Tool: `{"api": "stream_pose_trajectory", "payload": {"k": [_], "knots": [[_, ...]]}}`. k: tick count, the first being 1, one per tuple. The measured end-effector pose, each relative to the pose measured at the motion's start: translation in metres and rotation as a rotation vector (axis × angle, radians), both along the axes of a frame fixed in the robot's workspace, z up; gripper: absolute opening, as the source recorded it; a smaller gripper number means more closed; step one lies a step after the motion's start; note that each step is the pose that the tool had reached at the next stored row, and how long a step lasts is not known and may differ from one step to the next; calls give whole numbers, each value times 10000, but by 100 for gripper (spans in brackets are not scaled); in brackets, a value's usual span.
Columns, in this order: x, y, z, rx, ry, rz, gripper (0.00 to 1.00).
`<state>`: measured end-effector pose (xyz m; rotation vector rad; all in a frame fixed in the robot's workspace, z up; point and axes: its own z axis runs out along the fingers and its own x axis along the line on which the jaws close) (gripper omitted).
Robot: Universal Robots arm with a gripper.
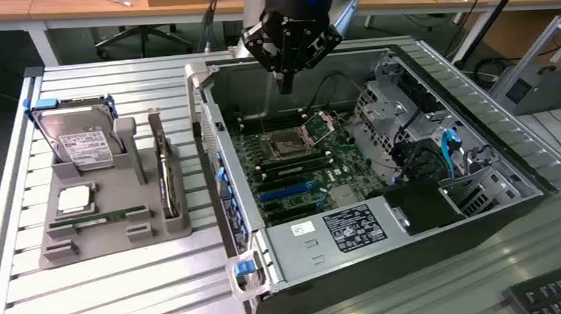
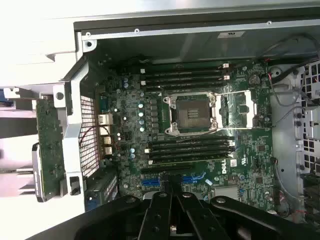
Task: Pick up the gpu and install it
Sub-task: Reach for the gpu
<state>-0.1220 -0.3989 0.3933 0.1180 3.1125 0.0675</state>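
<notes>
While the jaws hang closed and empty over the case (image 1: 287,250), the gpu (image 1: 168,177) stands apart in a tray (image 1: 104,241).

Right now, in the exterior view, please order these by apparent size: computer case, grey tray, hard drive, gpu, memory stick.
1. computer case
2. grey tray
3. hard drive and gpu: similar length, but the gpu stands edge-on and shows little, so I do not rank them
4. memory stick, smallest
</notes>
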Motion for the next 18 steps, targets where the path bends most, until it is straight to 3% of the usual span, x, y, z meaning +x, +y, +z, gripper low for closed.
{"api": "stream_pose_trajectory", "payload": {"k": [15, 18], "knots": [[-41, 0, 0, 0, 0, 0, 11], [-53, -3, 0, -22, 0, 0, 11]]}}
